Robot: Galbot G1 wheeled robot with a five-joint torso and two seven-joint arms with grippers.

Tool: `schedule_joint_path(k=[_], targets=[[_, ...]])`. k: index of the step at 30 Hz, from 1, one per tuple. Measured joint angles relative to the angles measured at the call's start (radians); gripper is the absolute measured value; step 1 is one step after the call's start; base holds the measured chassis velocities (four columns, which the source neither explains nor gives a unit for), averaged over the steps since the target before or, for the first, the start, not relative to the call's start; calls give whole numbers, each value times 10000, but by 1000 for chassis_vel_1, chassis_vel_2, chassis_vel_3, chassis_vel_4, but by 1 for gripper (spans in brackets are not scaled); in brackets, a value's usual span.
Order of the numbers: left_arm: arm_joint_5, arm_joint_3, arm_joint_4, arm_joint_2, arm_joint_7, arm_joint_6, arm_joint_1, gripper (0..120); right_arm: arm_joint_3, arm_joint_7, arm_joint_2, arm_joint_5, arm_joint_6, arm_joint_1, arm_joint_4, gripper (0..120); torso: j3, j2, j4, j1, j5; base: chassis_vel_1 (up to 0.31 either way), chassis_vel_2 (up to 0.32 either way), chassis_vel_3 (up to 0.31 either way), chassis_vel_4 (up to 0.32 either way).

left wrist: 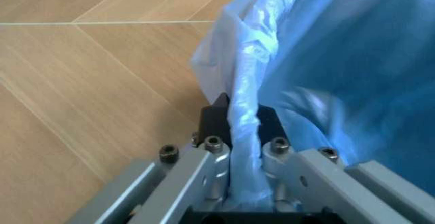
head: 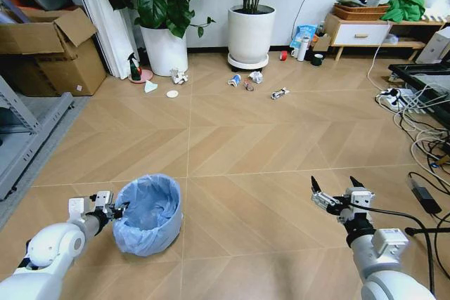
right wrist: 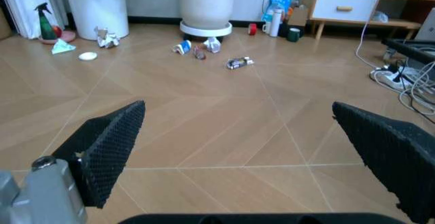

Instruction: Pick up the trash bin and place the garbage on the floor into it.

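The trash bin (head: pixel 149 214), lined with a crinkly light blue bag, stands on the floor (head: pixel 246 138) at the near left. My left gripper (head: pixel 121 209) is shut on its left rim. In the left wrist view the gripper (left wrist: pixel 241 117) pinches the bag-covered rim of the bin (left wrist: pixel 340 56). My right gripper (head: pixel 336 189) hovers open at the near right, its fingers (right wrist: pixel 109 142) spread wide over bare boards. The garbage lies far ahead by the pots: a paper wad (head: pixel 178 76), white disc (head: pixel 172 93), crushed can (head: pixel 234 80), second wad (head: pixel 256 76) and dark wrapper (head: pixel 280 93).
Two big white plant pots (head: pixel 251 33) stand at the back wall, with a green spray bottle (head: pixel 133 68) beside the left one. Cardboard boxes (head: pixel 53 50) and a metal rack (head: pixel 21 138) line the left side. Cables and a power strip (head: pixel 415 117) lie at the right.
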Motion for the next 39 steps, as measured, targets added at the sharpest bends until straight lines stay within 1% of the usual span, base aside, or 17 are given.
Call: schedule_joint_path(k=[8, 9, 11, 12, 14, 17, 18, 20, 21, 22, 23, 24, 27, 30, 31, 39], targets=[[-140, -216, -346, -139, -53, 22, 220, 0, 19, 24, -22, 67, -10, 57, -4, 100, 0, 0, 0, 0, 1, 0, 0, 0, 0], [-262, -327, -484, -201, -162, 22, 288, 0, 29, 33, -35, 120, -30, 79, -3, 100, 0, 0, 1, 0, -4, 0, 0, 0, 0], [-553, -531, -767, -335, -534, -43, 399, 0, 57, 91, -61, 279, -113, 126, 18, 100, 0, 0, 1, 0, 4, 0, 0, 0, 0], [-795, -702, -1016, -485, -943, -179, 494, 0, 84, 136, -88, 492, -225, 183, 74, 100, 0, 0, 0, 0, 3, 0, 0, 0, 0], [-866, -811, -1169, -597, -1149, -257, 547, 0, 97, 177, -105, 683, -272, 226, 110, 100, 0, 0, 0, 0, 0, 0, 0, 0, 0], [-870, -1144, -1757, -989, -1731, -616, 732, 0, 155, 236, -117, 947, -354, 294, 181, 100, 0, 0, 1, 0, 3, 0, 0, 0, 0], [-870, -1144, -1757, -989, -1731, -616, 732, 0, 155, 236, -117, 947, -354, 294, 181, 100, 0, 0, 1, 0, 3, 0, 0, 0, 0], [-667, -1344, -2478, -1404, -2280, -997, 936, 0, 207, 242, -122, 953, -356, 264, 222, 100, 0, 0, 1, 0, 1, 0, 0, 0, 0], [-502, -1376, -2662, -1519, -2378, -1125, 992, 0, 217, 242, -122, 940, -356, 247, 231, 100, 0, 0, 0, 0, 3, 0, 0, 0, 0], [-255, -1401, -2854, -1637, -2444, -1272, 1057, 0, 224, 242, -123, 918, -358, 232, 239, 100, 0, 0, 0, -1, 4, 0, 0, 0, 0], [-255, -1401, -2854, -1637, -2444, -1272, 1057, 0, 224, 242, -123, 918, -358, 232, 239, 100, 0, 0, 0, -1, 4, 0, 0, 0, 0], [127, -1410, -3173, -1827, -2493, -1464, 1171, 0, 236, 242, -122, 846, -396, 219, 252, 100, 0, 0, 0, 0, 1, 0, 0, 0, 0], [594, -1347, -3669, -2063, -2513, -1603, 1415, 0, 241, 240, -109, 727, -470, 227, 256, 100, -1, 0, 1, 0, 3, 0, 0, 0, 0], [769, -1286, -3827, -2094, -2483, -1626, 1502, 0, 243, 235, -78, 644, -491, 209, 257, 100, 0, 0, 1, 0, -1, 0, 0, 0, 0], [891, -1267, -3893, -2093, -2438, -1647, 1534, 0, 247, 221, -48, 564, -496, 183, 258, 100, -1, 0, 0, -1, 3, 0, 0, 0, 0], [1011, -1248, -3956, -2024, -2334, -1658, 1568, 0, 243, 157, 53, 313, -547, 171, 258, 100, -1, 0, 0, -1, 1, 0, 0, 0, 0]])
